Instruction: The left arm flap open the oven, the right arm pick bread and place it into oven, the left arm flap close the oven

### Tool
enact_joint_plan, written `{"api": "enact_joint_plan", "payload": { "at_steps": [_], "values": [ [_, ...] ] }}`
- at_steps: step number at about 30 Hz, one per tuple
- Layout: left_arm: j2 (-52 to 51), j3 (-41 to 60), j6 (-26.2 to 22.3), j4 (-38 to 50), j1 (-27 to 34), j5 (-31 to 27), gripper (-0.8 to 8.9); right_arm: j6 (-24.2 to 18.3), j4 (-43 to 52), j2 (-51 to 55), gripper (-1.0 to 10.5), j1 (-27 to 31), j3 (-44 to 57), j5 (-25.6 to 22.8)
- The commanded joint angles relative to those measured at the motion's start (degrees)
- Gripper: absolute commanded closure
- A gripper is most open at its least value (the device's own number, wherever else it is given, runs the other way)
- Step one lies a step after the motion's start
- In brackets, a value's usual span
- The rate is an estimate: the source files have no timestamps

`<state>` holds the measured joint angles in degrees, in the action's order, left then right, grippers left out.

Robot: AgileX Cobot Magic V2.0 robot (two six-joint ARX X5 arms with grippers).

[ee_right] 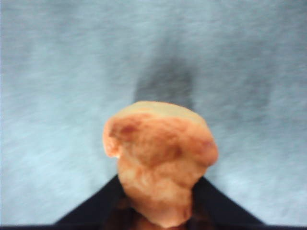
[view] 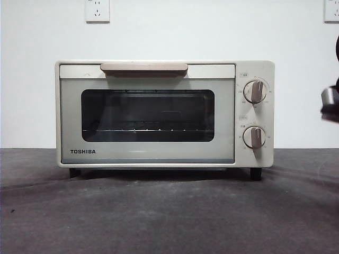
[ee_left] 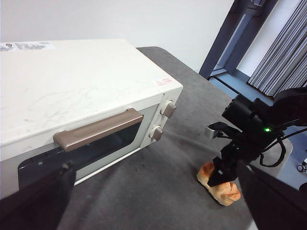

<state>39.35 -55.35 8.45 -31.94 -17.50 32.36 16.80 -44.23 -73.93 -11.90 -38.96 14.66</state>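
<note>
The cream-white oven (view: 159,114) stands on the table with its door shut; its beige bar handle (ee_left: 98,129) also shows in the left wrist view. My left gripper (ee_left: 156,170) is open and empty, in front of and a little above the handle, not touching it. The golden-brown lumpy bread (ee_left: 219,186) lies on the dark cloth to the right of the oven. My right gripper (ee_left: 225,171) comes down on it from above, and its jaws close against the bread's (ee_right: 160,158) sides. The bread is out of the front view.
Two beige knobs (view: 255,114) sit on the right of the oven's front face. Part of the right arm (view: 331,103) shows at the front view's right edge. The grey cloth (view: 169,211) covers the table, and the table's edge (ee_left: 283,163) is close behind the right arm.
</note>
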Motion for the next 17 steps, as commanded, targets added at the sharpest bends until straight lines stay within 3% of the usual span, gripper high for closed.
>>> {"api": "enact_joint_plan", "payload": {
  "at_steps": [1,12,17],
  "values": [
    [0.42,-1.44,-0.07,0.17,-0.26,0.2,2.29,-0.55,0.04,1.53,8.8,-0.13,-2.23,3.41],
    [6.05,-1.53,-0.11,0.44,-0.26,0.17,6.95,-2.86,-11.19,19.76,8.8,-0.15,-7.52,5.03],
    [11.21,-2.69,-0.72,0.72,-0.28,0.13,7.98,-2.86,-11.89,31.12,8.8,-0.15,-7.8,7.04]
  ]
}}
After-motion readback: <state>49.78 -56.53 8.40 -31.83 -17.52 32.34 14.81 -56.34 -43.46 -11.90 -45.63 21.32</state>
